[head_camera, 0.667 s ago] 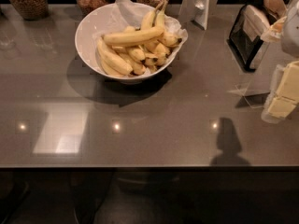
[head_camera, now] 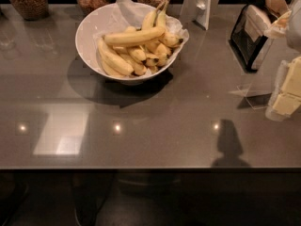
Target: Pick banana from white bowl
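top banana [head_camera: 134, 36] in white bowl [head_camera: 83, 32] looks light, soft, bruisable; grab mid-body, gently; gripper [head_camera: 287, 91] at right edge, open

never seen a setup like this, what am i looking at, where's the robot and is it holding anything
One camera looks down on a grey counter; where it is mounted is not recorded. The robot is a rolling base with one arm. Only pale parts show at the right edge; its hand is there, far from the white bowl, and I see no banana in it. That bowl holds a pile of bananas; the job is to pick one. Glass jars stand along the back.
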{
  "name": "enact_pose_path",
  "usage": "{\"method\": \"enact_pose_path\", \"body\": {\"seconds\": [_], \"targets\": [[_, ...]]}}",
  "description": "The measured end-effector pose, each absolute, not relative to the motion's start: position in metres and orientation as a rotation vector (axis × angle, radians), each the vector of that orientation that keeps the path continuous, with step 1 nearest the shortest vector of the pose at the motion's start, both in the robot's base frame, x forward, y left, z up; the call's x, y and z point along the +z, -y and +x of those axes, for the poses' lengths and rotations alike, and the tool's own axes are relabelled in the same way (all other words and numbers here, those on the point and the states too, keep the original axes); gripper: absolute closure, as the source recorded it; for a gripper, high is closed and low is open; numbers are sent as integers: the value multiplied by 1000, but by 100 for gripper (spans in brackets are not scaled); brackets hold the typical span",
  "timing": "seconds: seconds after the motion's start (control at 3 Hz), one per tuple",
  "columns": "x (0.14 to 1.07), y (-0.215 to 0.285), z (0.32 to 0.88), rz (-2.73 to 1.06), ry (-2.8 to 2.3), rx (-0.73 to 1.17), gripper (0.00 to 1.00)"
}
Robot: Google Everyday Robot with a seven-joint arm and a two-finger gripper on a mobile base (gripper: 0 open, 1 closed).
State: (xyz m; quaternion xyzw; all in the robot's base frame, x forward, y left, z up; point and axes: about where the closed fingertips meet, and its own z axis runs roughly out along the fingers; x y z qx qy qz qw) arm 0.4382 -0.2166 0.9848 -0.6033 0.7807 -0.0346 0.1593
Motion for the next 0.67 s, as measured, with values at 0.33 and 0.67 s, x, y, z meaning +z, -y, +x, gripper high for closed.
{"method": "enact_pose_path", "body": {"seconds": [0.33,0.67], "targets": [[993,217,438,-1724,-2231,-99,0],[1001,217,438,-1724,-2231,-99,0]]}}
